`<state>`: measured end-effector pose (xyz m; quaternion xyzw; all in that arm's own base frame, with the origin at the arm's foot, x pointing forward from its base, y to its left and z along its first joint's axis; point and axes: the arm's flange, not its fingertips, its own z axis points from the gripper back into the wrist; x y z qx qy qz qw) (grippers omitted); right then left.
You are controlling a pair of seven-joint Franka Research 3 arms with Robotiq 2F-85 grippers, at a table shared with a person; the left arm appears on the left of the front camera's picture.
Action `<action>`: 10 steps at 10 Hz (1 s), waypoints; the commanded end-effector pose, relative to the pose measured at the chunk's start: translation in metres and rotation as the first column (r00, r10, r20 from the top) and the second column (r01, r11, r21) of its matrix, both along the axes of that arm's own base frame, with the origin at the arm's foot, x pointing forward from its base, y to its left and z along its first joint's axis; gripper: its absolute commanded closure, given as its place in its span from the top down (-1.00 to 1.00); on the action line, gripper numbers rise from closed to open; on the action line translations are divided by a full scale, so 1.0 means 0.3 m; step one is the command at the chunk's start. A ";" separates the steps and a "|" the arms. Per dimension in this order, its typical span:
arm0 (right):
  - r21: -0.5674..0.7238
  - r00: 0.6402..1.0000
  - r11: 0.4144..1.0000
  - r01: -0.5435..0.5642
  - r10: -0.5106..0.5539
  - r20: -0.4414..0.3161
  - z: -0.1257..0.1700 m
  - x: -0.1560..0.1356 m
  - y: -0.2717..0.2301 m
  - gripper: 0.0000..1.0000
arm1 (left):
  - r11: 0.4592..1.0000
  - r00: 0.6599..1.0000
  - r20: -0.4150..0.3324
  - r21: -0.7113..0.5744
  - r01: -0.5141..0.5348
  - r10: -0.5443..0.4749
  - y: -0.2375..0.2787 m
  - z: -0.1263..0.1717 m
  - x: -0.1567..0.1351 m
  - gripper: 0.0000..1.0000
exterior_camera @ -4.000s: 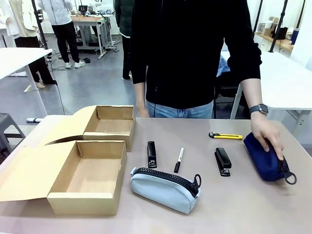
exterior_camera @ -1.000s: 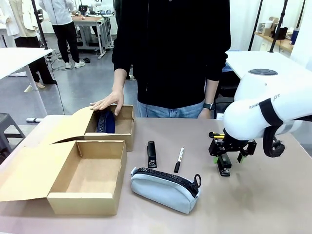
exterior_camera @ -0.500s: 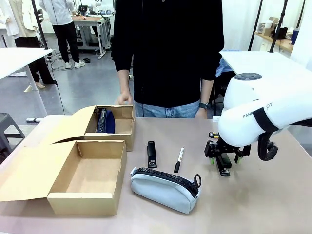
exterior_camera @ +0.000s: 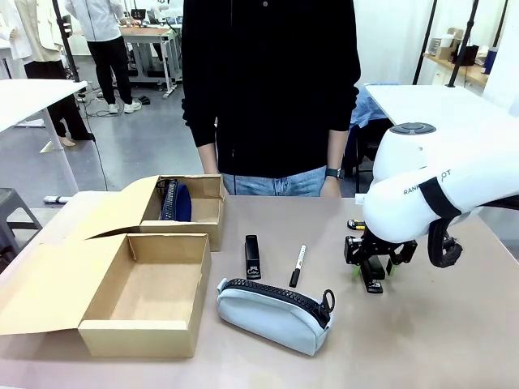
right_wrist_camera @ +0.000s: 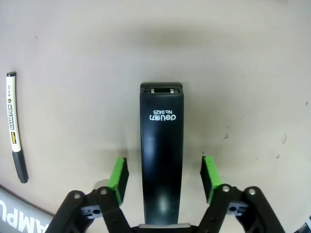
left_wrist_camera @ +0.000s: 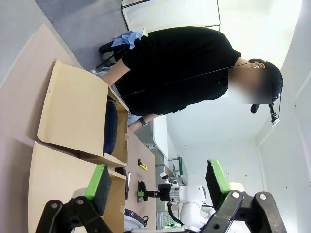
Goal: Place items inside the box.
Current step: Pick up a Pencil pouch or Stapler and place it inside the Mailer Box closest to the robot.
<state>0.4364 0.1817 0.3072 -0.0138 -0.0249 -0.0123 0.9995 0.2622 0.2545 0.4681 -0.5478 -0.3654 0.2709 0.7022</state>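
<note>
The stapler (right_wrist_camera: pixel 162 145) lies between the right claw's (right_wrist_camera: pixel 164 177) spread pads (not touching them). A pen (right_wrist_camera: pixel 14 126) lies on the table (right_wrist_camera: pixel 243 73) well out past one pad.

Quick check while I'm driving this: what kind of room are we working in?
Probably a robotics lab or workshop: white worktables around ours, a bench with equipment at the back, and a cable trailing across the grey floor.

place: robot lab | white worktables (exterior_camera: pixel 442 109) | floor cables (exterior_camera: pixel 97 108)
</note>
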 end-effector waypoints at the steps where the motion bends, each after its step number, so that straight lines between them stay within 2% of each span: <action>1: 0.009 1.000 1.000 0.015 -0.015 0.003 0.005 0.011 0.017 -0.30 | 1.000 0.999 0.038 -0.001 -0.003 0.003 0.000 -0.002 0.003 1.00; 2: 0.012 1.000 1.000 0.018 -0.018 -0.001 0.004 0.011 0.012 -1.00 | 1.000 0.999 0.038 -0.001 -0.003 0.003 0.000 -0.002 0.003 1.00; 9: 0.017 1.000 1.000 0.015 -0.015 -0.011 0.011 0.003 0.014 -1.00 | 1.000 0.999 0.038 -0.001 -0.003 0.003 0.000 -0.002 0.003 1.00; 10: 0.026 1.000 1.000 0.012 -0.012 0.000 0.060 -0.024 0.004 -1.00 | 1.000 0.999 0.038 -0.001 -0.003 0.003 0.000 -0.002 0.003 1.00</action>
